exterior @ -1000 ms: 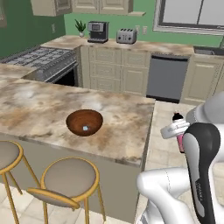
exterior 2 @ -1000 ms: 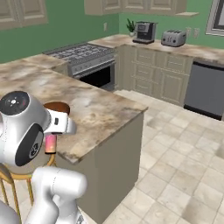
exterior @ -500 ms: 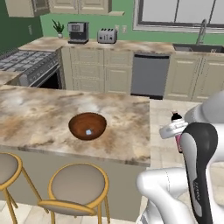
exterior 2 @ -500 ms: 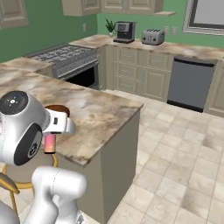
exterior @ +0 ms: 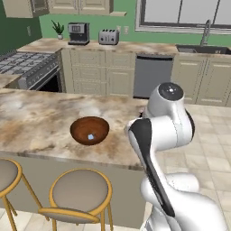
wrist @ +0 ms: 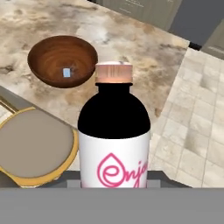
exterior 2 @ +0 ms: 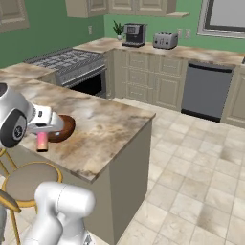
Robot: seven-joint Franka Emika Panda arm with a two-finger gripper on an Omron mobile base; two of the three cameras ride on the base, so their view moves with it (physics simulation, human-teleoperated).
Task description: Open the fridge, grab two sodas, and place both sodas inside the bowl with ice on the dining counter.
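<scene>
The gripper [exterior 2: 44, 136] holds a soda [wrist: 114, 140] between its jaws, closed partway around the bottle, which in the hand view stands upright with a dark body, a white label and a pinkish cap; in the right base view it hangs as a small reddish cylinder [exterior 2: 42, 141] just beside the bowl [exterior 2: 63, 128], over the near edge of the dining counter [exterior 2: 107, 127]; the bowl [exterior: 90, 130] sits on the marble top above two stools [exterior: 80, 193] and holds one small pale cube, likely ice, but no soda; so, by my reading, one soda is fetched and not yet dropped in; the second is still to get from the fridge.
</scene>
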